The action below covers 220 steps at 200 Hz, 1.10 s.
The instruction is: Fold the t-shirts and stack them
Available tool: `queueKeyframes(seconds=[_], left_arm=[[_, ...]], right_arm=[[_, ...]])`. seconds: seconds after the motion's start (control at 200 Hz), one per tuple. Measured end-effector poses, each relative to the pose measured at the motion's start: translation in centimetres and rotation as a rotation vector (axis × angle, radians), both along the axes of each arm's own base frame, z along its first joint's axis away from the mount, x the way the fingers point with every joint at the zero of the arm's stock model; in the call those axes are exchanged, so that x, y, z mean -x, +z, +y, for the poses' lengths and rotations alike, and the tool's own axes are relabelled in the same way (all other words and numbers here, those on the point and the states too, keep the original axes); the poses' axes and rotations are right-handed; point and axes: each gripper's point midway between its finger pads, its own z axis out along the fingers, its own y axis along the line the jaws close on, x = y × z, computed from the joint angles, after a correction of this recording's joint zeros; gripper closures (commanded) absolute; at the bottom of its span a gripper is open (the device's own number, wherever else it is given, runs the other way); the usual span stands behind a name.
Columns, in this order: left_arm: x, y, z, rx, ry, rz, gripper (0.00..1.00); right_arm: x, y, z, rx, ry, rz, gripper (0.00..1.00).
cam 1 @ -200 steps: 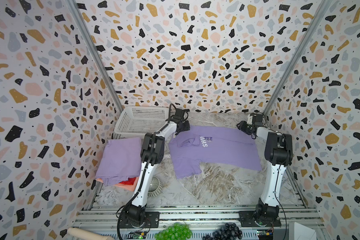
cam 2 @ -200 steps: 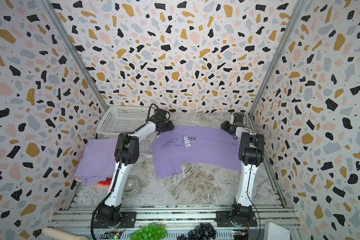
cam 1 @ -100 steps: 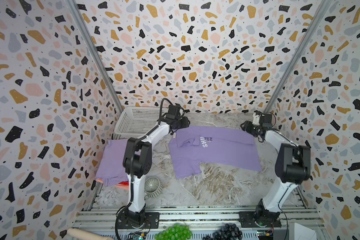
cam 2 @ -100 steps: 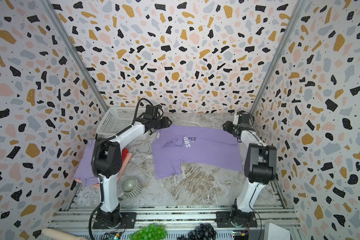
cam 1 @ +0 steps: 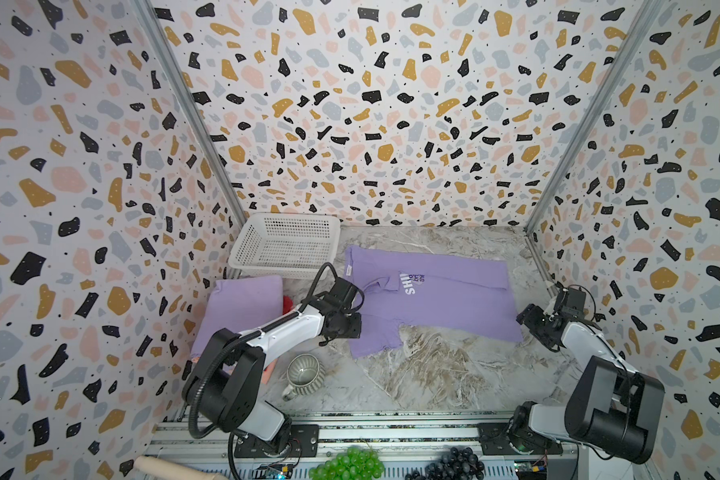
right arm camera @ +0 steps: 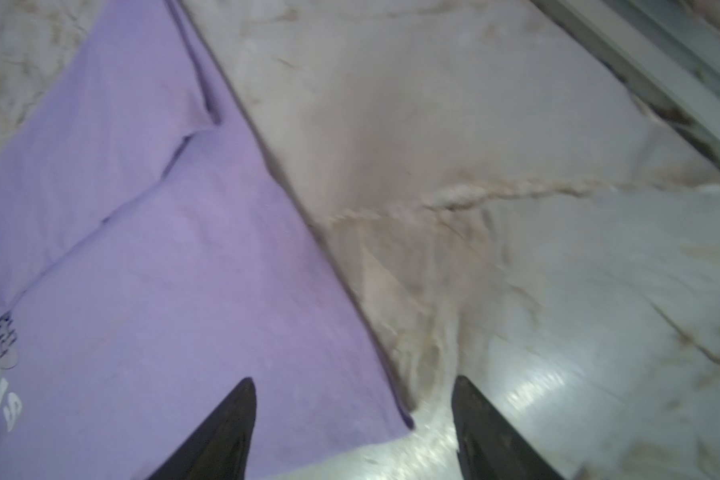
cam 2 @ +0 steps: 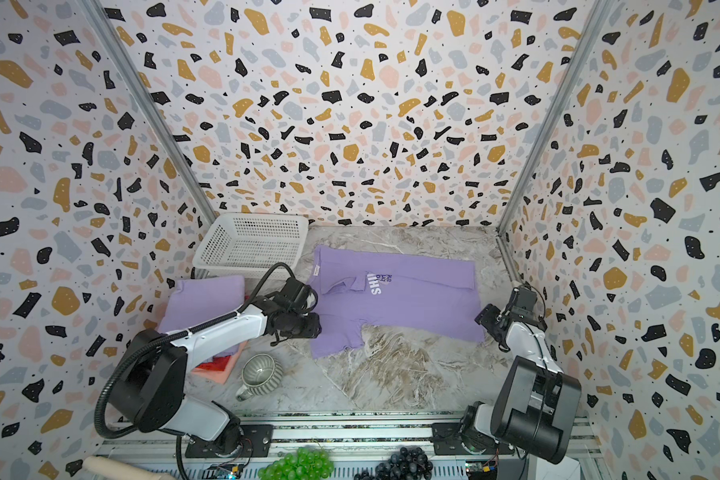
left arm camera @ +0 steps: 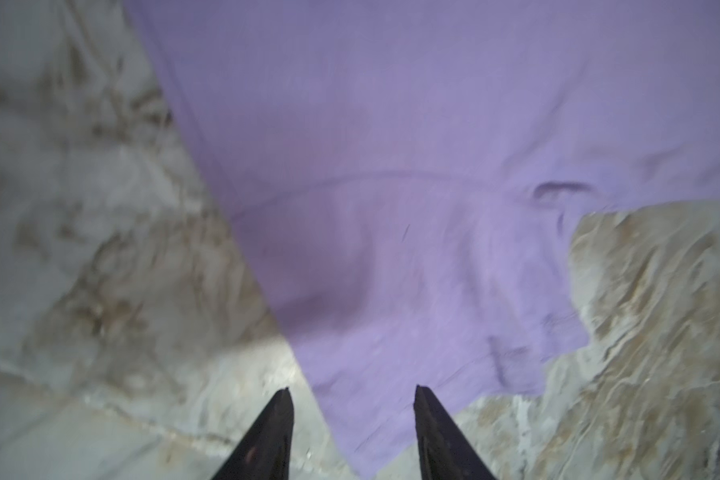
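A lavender t-shirt (cam 1: 441, 293) (cam 2: 408, 301) with white "SHINE" print lies spread on the marble table in both top views, its far edge folded over. My left gripper (cam 1: 359, 327) (left arm camera: 352, 388) is open and hovers over the near sleeve (left arm camera: 412, 316) at the shirt's left side, holding nothing. My right gripper (cam 1: 523, 319) (right arm camera: 352, 380) is open, straddling the shirt's near right corner (right arm camera: 404, 419) without gripping it. At the left, a folded lavender t-shirt (cam 1: 238, 309) tops a stack with red (cam 2: 213, 365) and salmon (cam 2: 223, 374) cloth beneath.
A white perforated basket (cam 1: 285, 245) stands at the back left. A grey ribbed mug (cam 1: 304, 374) lies near the left arm. Green grapes (cam 1: 348, 465), dark grapes (cam 1: 454, 467) and a wooden rolling pin (cam 1: 163, 467) sit along the front rail. Patterned walls enclose three sides.
Both grippers have pulled back from the shirt's far edge to its near side, left to the sleeve, right to the near right corner. The right jaws have spread wider.
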Motion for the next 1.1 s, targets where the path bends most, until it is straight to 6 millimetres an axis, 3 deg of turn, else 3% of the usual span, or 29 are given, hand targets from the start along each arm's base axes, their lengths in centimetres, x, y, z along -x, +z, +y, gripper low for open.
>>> queueKeyframes(seconds=[0.225, 0.41, 0.611, 0.696, 0.761, 0.831, 0.936, 1.101], left_arm=[[1.6, -0.4, -0.4, -0.003, 0.004, 0.007, 0.46], [3.0, -2.9, -0.6, -0.003, 0.008, 0.069, 0.46], [2.5, -3.3, -1.4, 0.044, 0.026, 0.053, 0.48], [1.8, -3.3, -2.0, 0.070, 0.027, 0.033, 0.55], [1.4, -3.3, -2.5, 0.087, 0.028, 0.022, 0.68], [1.1, -3.3, -2.9, 0.106, 0.029, 0.018, 0.82], [1.2, -3.2, -3.1, 0.119, 0.031, 0.021, 1.00], [1.8, -1.5, -3.0, 0.164, 0.034, -0.003, 1.00]], right_arm=[[2.1, -1.5, 0.6, -0.016, -0.019, 0.041, 0.22], [3.2, -2.7, 1.2, -0.042, -0.027, 0.071, 0.21], [2.5, -2.8, 1.7, -0.071, -0.013, 0.029, 0.24], [1.7, -2.8, 2.0, -0.088, -0.002, -0.003, 0.38], [1.2, -3.0, 2.6, -0.109, 0.010, -0.018, 0.65], [0.8, -3.2, 3.4, -0.131, 0.030, -0.024, 0.82], [0.2, -3.4, 4.4, -0.147, 0.051, -0.026, 0.95], [-0.3, -2.7, 4.7, -0.129, 0.063, -0.051, 1.00]])
